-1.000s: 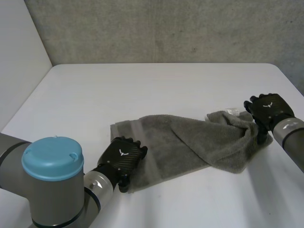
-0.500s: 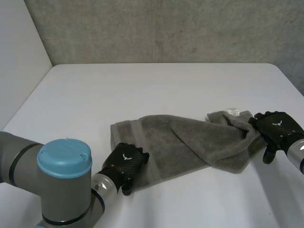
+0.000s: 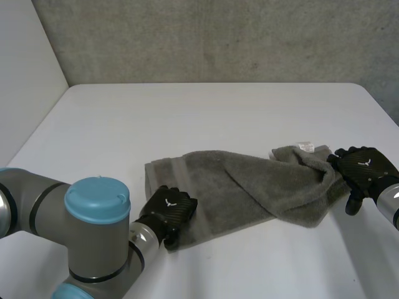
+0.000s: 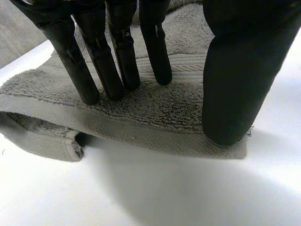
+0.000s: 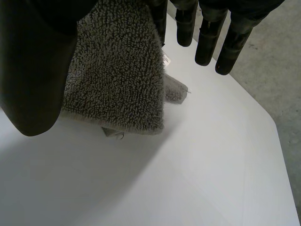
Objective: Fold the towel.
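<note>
The grey towel (image 3: 249, 187) lies rumpled across the table (image 3: 206, 118). The left robot hand (image 3: 167, 208) presses straight fingers on its near left corner, probably to anchor it. The right robot hand (image 3: 365, 168) pinches the raised right end, seemingly ready to carry it over.

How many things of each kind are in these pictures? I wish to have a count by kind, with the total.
Grey towel: 1
Black hands: 2, the left hand and the right hand
White table: 1
Total: 4
</note>
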